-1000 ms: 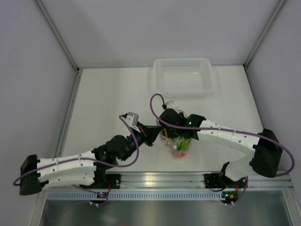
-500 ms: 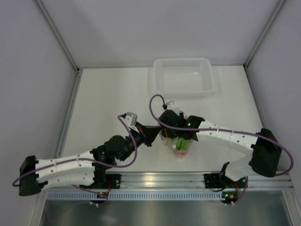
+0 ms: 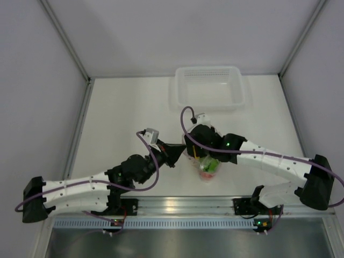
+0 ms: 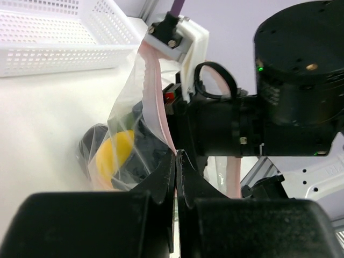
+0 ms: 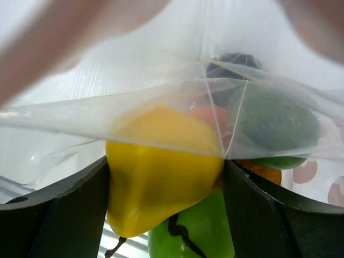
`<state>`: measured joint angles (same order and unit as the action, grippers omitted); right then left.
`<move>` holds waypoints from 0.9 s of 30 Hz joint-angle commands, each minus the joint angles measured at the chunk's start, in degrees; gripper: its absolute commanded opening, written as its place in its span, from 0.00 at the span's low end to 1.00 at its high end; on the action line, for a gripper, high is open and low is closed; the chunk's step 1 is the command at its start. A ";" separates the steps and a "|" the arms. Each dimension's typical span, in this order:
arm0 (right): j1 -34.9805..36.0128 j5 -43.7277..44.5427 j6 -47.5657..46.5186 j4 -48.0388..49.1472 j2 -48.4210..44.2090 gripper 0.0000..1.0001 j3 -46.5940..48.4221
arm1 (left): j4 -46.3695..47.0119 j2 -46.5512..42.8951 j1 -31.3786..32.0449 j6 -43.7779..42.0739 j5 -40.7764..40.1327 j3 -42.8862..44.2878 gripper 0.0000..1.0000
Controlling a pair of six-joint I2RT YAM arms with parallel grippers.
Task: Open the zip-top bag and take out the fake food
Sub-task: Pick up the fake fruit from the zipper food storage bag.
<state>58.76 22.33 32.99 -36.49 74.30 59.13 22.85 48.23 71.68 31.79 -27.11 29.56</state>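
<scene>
The zip-top bag (image 3: 206,167) stands near the table's front middle with the fake food inside. My left gripper (image 3: 180,153) is shut on the bag's pink-red zip strip (image 4: 153,91) at the bag's left edge, the jaws pressed together (image 4: 177,156). My right gripper (image 3: 202,157) reaches down into the bag's open mouth. In the right wrist view its fingers (image 5: 70,215) press both sides of a yellow fruit (image 5: 161,177). A green fruit with black marks (image 5: 199,231) lies beneath it. A dark green fruit (image 5: 274,126), an orange one (image 5: 263,173) and a dark purple one (image 5: 234,62) sit behind plastic film.
A rigid white perforated tray (image 3: 209,88) stands at the back of the table, beyond the bag; it also shows in the left wrist view (image 4: 54,48). The right arm's wrist body (image 4: 293,80) is close to the left gripper. Metal rails line the table's front edge.
My right arm has swung its elbow out to the right, and its wrist has shifted slightly right and higher over the bag. My left gripper has held its place on the strip.
</scene>
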 commanded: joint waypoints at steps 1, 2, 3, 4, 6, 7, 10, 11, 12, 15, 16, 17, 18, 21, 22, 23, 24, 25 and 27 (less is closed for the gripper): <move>0.21 -0.88 -1.61 -0.33 -2.85 0.21 0.72 | 2.90 0.73 0.13 -0.24 -1.27 0.85 0.00; 0.21 -0.79 -1.70 -0.77 -3.02 0.21 0.98 | 2.90 0.73 0.13 -0.33 -1.36 1.02 0.00; 0.39 -0.79 -1.79 -0.86 -3.46 0.21 1.07 | 2.90 0.81 0.13 -0.59 -1.28 1.02 0.00; 0.56 -0.71 -1.70 -1.04 -3.72 0.21 1.07 | 2.90 0.90 0.13 -0.76 -0.84 1.20 0.00; 0.74 -0.27 -1.79 -0.95 -4.95 0.21 1.07 | 2.90 1.17 0.04 -0.85 -0.57 1.29 0.00; 0.83 -0.01 -1.88 -0.34 -5.48 0.21 0.98 | 2.90 1.25 0.13 -0.85 0.04 1.29 0.00; 0.74 0.61 -2.14 1.06 -6.62 0.20 1.07 | 2.99 1.52 0.13 -0.85 1.18 1.64 0.00; 0.74 0.53 -2.06 1.68 -7.24 0.19 0.98 | 2.99 1.52 0.13 -0.77 1.79 1.64 0.00; 0.74 0.09 -2.14 2.38 -7.50 0.20 1.07 | 3.08 1.43 0.13 -0.85 2.15 1.73 0.00; 0.74 0.43 -2.23 2.65 -7.42 0.20 2.30 | 3.25 1.17 0.13 -1.20 3.03 1.99 0.00; 0.74 0.70 -2.41 2.65 -7.42 0.20 2.65 | 3.25 1.17 0.13 -1.47 3.29 1.99 0.00; 0.74 1.05 -2.58 1.96 -6.72 0.20 3.70 | 3.25 1.08 0.13 -1.56 3.64 2.17 0.00; 0.83 1.31 -2.84 1.51 -6.19 0.20 4.40 | 3.25 1.17 0.13 -1.73 3.82 2.08 0.00; 0.83 1.93 -4.16 -1.38 -3.73 0.20 7.66 | 3.25 1.34 0.13 -1.73 3.73 2.25 0.00; 0.83 1.84 -4.43 -1.65 -3.38 0.20 8.18 | 3.25 1.43 0.13 -1.73 3.65 2.25 0.00; 0.91 2.10 -4.52 -1.65 -3.55 0.20 8.80 | 3.34 1.52 0.13 -1.73 3.65 2.25 0.00; 1.00 2.11 -4.60 -1.57 -3.72 0.20 8.98 | 3.25 1.61 0.13 -1.73 3.65 2.25 0.00; 1.26 2.11 -4.78 -1.74 -3.99 0.19 9.16 | 3.25 1.61 0.13 -1.73 3.39 2.34 0.00; 1.27 2.28 -4.87 -2.88 -4.25 0.19 10.38 | 3.25 1.69 0.13 -1.56 2.86 2.26 0.00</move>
<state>59.18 22.94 28.91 -38.68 70.89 65.25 23.40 49.41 71.57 30.52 -25.06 29.95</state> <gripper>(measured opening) 0.750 0.021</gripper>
